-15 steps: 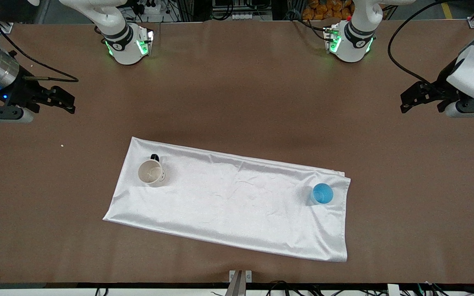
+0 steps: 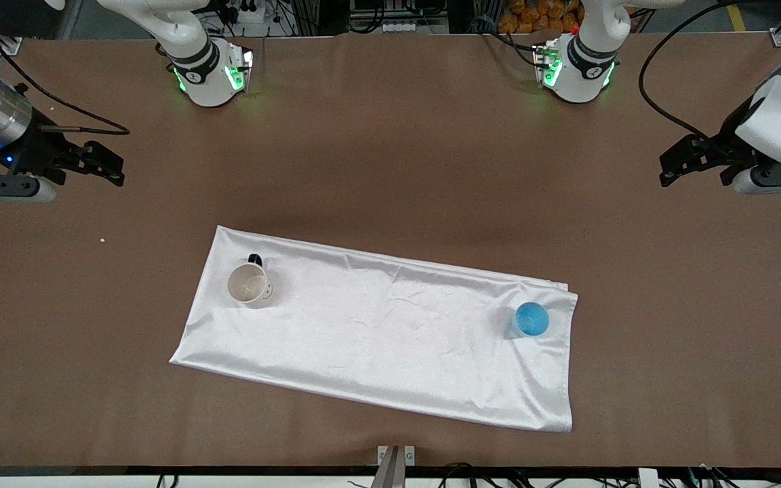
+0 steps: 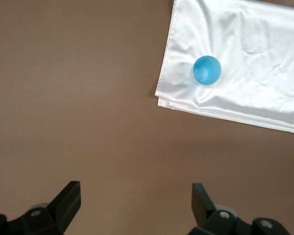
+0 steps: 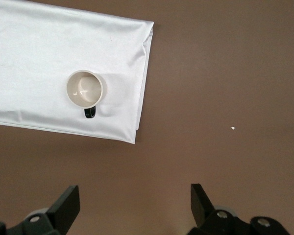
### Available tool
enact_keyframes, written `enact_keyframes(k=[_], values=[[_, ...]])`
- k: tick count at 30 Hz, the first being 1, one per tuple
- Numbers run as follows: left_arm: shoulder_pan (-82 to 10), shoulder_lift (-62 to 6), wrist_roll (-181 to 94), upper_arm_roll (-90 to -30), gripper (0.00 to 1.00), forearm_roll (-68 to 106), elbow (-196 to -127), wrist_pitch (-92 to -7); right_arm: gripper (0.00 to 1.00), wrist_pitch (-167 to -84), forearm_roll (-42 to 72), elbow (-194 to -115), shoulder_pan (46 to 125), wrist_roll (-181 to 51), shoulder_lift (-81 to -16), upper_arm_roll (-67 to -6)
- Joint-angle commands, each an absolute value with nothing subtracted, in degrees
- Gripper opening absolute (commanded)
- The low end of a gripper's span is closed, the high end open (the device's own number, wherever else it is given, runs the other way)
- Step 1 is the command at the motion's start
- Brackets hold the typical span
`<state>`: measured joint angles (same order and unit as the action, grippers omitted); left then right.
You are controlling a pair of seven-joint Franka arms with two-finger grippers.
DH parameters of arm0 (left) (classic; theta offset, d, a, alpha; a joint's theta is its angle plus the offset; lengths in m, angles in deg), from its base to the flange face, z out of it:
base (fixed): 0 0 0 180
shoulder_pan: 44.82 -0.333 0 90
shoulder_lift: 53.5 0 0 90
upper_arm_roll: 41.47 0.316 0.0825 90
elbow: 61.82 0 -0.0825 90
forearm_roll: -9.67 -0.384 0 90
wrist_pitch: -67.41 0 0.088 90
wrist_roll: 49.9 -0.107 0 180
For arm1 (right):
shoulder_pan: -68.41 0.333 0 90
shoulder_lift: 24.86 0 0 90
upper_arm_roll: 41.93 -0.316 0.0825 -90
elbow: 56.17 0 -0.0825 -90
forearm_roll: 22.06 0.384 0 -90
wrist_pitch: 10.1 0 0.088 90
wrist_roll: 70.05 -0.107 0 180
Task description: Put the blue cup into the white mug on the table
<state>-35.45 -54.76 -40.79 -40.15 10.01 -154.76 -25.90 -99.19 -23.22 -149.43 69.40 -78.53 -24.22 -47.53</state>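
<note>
**Nothing stirs: one cup, one mug, two open claws**

Nothing we can see has moved since half a second ago: both arms and both vessels sit where they did. We count one blue cup (image 2: pixel 531 319), one white mug (image 2: pixel 249 285), one white cloth (image 2: pixel 390 332) and two arms on the brown table (image 2: pixel 390 156).

We find the blue cup standing upright on the cloth, close to the cloth's edge at the left arm's end of the table. The white mug stands upright on the same cloth near the corner at the right arm's end, its single black handle (image 2: pixel 255 259) pointing away from the front camera. Cup and mug are well apart, with a long stretch of wrinkled cloth between them, and the mug's inside holds no cup.

We see the left gripper (image 2: pixel 692 161) waiting over bare table at the left arm's end, its two fingers spread wide and holding nothing; in the left wrist view the fingertips (image 3: pixel 68 200) frame only brown tabletop, with the cup (image 3: pixel 207 70) and cloth (image 3: pixel 245 68) farther off. The right gripper (image 2: pixel 95 165) waits likewise over bare table at the right arm's end, fingers spread wide and empty; its wrist view shows the mug (image 4: pixel 85 88) on the cloth (image 4: pixel 39 63) and one small pale crumb (image 4: pixel 233 128) on the tabletop.
</note>
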Motion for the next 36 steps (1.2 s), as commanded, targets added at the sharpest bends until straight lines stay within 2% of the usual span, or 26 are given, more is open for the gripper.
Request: enact_keyframes(k=[1, 36], values=[[-35.33, -53.33, -40.94, -40.24, 1.0, 8.61, -152.96, -24.79, 1.0, -97.73, -22.58, -148.02, 69.29, -78.05, -24.95, -47.47], [-34.53, -49.37, -41.82, -42.7, 1.0, 6.51, -152.96, -25.05, 1.0, -98.96, -19.86, -152.85, 69.2, -77.61, -24.95, -47.47]])
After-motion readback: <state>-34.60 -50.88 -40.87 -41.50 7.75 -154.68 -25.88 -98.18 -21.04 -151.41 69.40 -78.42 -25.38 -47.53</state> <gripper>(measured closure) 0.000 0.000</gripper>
